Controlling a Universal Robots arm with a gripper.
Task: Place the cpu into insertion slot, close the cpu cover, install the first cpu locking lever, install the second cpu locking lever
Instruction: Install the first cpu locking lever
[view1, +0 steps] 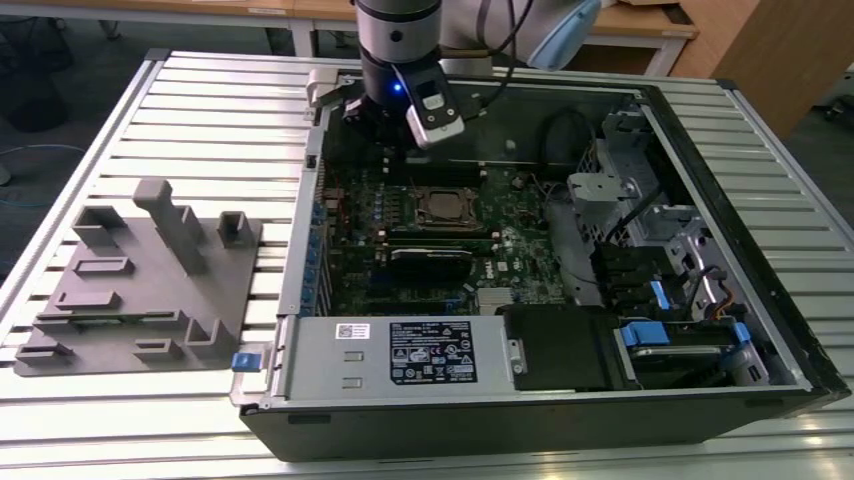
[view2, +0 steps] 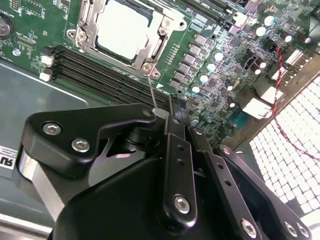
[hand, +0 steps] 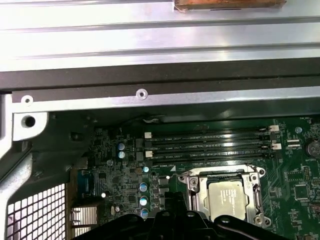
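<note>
Near edge: open computer case (view1: 534, 425) lying on the slatted table (view1: 200, 110), power supply box (view1: 400, 350) along its near wall. Grey fixture block (view1: 134, 280) sits outside the case, to the exterior view's left.

Mid-board: the cpu (view2: 122, 30) lies flat in the insertion slot (view1: 449, 208). The cpu cover (view2: 89, 22) is down around it, its silvery frame lying level on all the sides I can see. The placing and cover steps look done.

Just far of the socket, short of the row of dark memory slots (view2: 95, 70): a thin locking lever (view2: 151, 92) stands up from the socket corner, not latched. Its free end meets the gripper (view2: 167, 114). The jaws are drawn close together. I cannot tell whether they pinch the wire or only bear against it.

Far side: the arm (view1: 398, 40) comes down over the case's far wall.

Judgement: the step in hand is the first lever.
- Swing the wire along its own hinge arc, not straight down, because a thin rod can slip off the tips or bend.
- Keep contact close to the free end.
- Sweep low enough to tuck it under its catch.
- Keep the linkages off the memory slots and the capacitors (view2: 202, 77) beside the socket.
- Watch that the cover does not lift.
</note>
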